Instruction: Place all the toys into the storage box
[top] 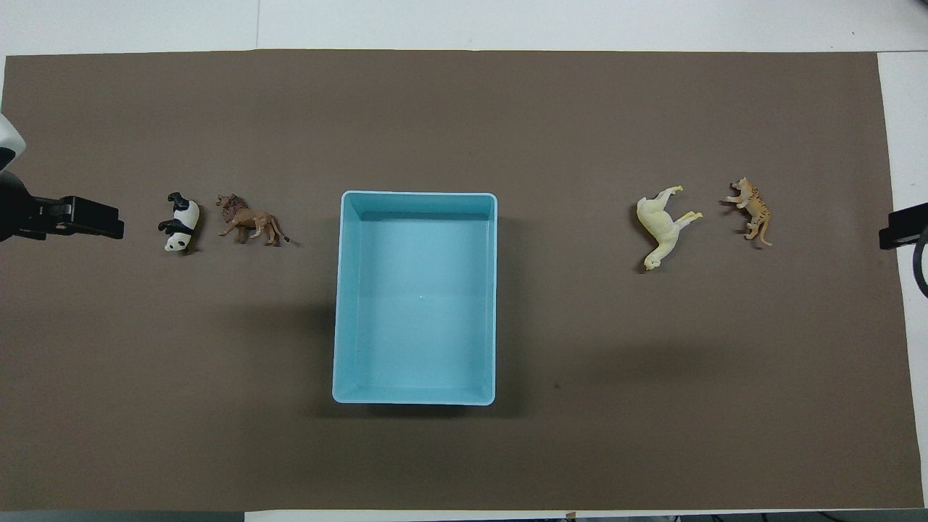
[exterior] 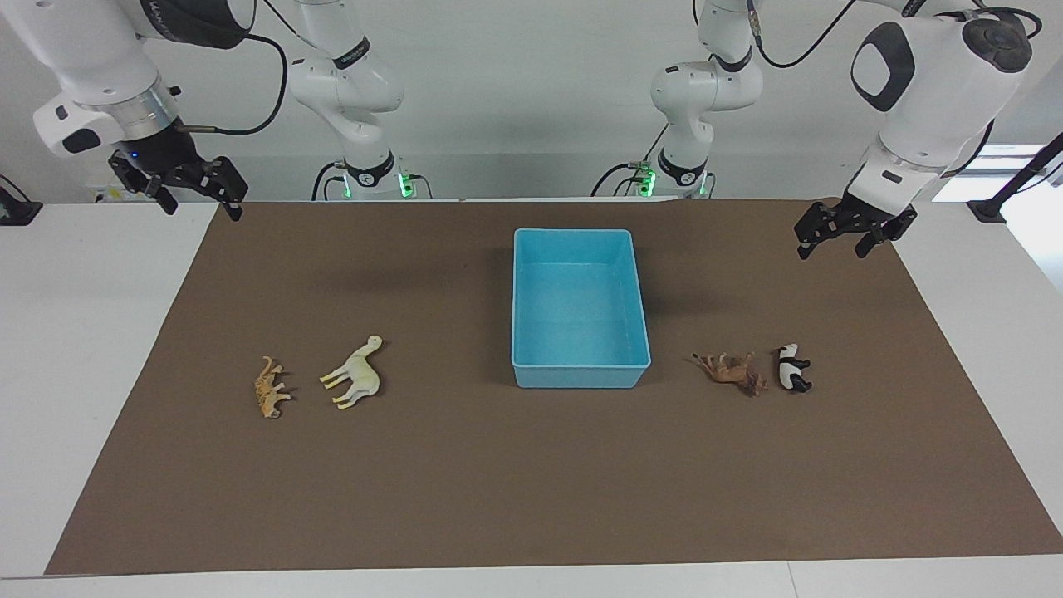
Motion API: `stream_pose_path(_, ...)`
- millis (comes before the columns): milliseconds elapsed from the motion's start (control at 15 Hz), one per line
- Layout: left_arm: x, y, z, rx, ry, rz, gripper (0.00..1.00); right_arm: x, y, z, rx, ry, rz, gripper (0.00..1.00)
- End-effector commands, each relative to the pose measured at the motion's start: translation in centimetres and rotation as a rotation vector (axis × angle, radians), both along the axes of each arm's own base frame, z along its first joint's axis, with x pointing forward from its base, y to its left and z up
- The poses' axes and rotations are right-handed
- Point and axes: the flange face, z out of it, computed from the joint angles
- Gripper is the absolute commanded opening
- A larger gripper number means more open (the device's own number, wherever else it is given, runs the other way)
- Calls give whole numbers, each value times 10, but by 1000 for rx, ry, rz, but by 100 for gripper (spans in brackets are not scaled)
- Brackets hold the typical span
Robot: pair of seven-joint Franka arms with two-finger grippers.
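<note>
Overhead edge crops right end effector [top: 899,230] (tip only).

Both Franka arms had smooth white shells with rounded joints. Dark grey oval panels sat on the big joint housings, and a black ring with small white lettering circled one link of each arm. Black cables ran in loops along the upper links. Each wrist ended in a silver metal ring. The left end effector [exterior: 855,228] and the right end effector [exterior: 193,193] were black, with angular linked fingers. Green lights glowed at both bases.
</note>
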Motion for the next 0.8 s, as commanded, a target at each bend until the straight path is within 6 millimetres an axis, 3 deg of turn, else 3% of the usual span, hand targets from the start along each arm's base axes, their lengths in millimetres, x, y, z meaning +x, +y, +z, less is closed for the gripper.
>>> stream_pose_path(0,-4,1,2,-10,9,3,100,-3,0,0,-2,-7,27,100)
stream_pose_path(267,-5,1,2,-10,10,3,100,-5,-4,0,6,-6,13,100)
stream_pose_path(467,-5,-1,-2,-10,15,-5,100,-7,13,-6,5,5,54,100)
stream_pose_path(600,-7,2,-3,-9,18,2,100,-5,44,-21,5,-12,152,100)
stream_pose_path(733,-15,1,-19,-8,6,5,100,7,65,-59,1,-54,212,100)
